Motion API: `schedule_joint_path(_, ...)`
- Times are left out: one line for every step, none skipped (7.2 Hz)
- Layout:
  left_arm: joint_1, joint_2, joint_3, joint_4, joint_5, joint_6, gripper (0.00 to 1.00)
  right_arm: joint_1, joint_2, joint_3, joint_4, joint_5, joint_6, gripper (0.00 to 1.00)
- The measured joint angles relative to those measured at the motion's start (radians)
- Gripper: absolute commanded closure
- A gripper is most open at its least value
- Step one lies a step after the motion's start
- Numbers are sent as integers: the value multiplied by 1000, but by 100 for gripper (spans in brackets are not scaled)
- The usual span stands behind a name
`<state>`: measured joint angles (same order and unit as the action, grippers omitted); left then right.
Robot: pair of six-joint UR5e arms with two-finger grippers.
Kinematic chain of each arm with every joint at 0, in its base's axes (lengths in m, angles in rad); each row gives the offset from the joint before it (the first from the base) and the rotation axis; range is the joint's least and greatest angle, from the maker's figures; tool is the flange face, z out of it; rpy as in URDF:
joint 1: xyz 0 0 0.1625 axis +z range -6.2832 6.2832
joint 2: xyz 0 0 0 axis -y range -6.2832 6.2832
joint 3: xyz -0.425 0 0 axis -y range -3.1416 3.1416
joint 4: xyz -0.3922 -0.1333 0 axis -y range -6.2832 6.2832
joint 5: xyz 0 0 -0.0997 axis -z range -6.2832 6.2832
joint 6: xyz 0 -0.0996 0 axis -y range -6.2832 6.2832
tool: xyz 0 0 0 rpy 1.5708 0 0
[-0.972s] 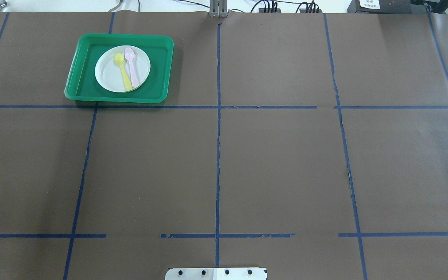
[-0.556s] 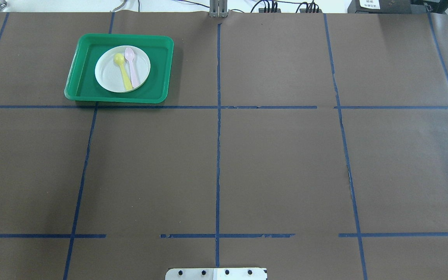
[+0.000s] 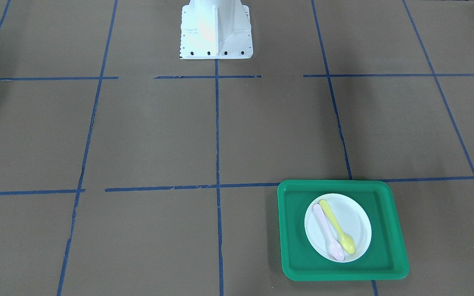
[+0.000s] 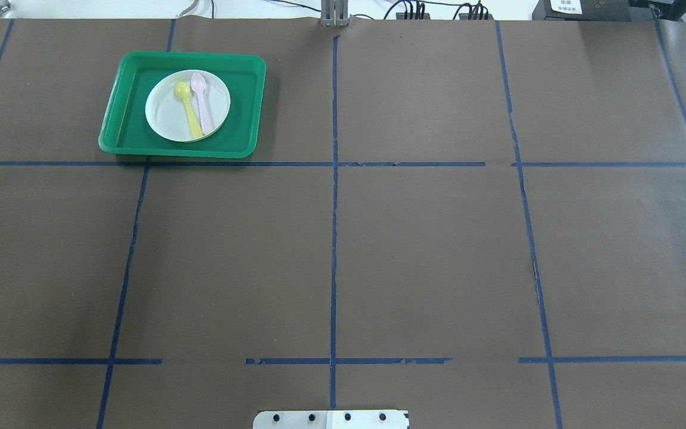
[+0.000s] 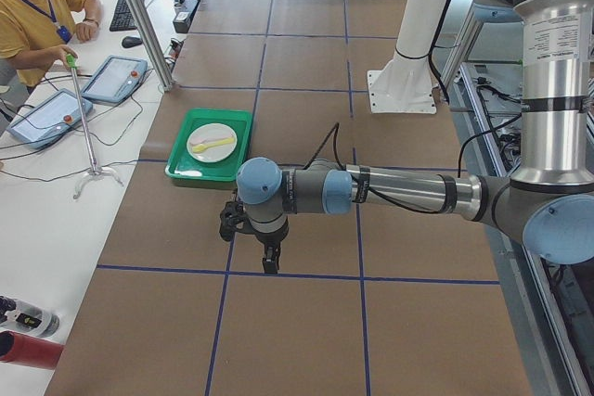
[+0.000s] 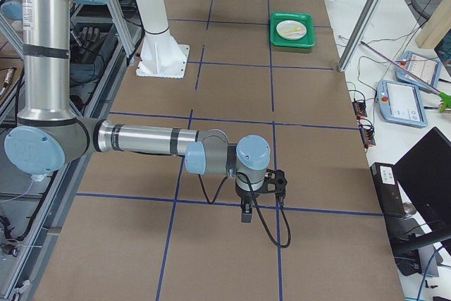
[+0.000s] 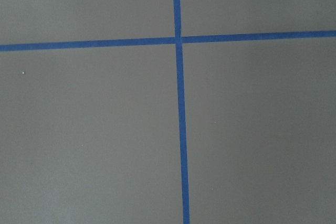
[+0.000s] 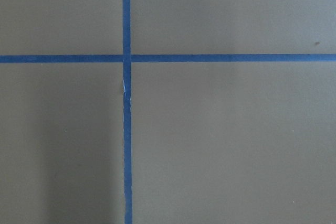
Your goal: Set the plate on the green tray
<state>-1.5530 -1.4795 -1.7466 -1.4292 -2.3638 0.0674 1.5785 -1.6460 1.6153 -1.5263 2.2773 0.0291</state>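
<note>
The small white plate (image 4: 164,113) lies inside the green tray (image 4: 125,104) at the far left of the table, with a yellow spoon (image 4: 187,110) and a pink spoon (image 4: 202,104) on it. The plate (image 3: 356,220) and tray (image 3: 385,230) also show in the front-facing view. My left gripper (image 5: 269,261) hangs over bare table, well short of the tray (image 5: 181,159). My right gripper (image 6: 246,215) hangs over bare table far from the tray (image 6: 292,39). I cannot tell whether either is open or shut. Both wrist views show only brown paper and blue tape.
The robot's white base (image 3: 215,31) stands at the table's near-middle edge. An operator (image 5: 28,16) sits past the table's far side with tablets (image 5: 111,76) and a metal post (image 5: 139,16). Bottles (image 5: 28,345) lie at the left end.
</note>
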Motion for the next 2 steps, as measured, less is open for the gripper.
schedule_joint_path(0,0,11,13,2,36,0,0,0,0,0,0,0,0)
schedule_joint_path(0,3,16,17,4,56,0,0,0,0,0,0,0,0)
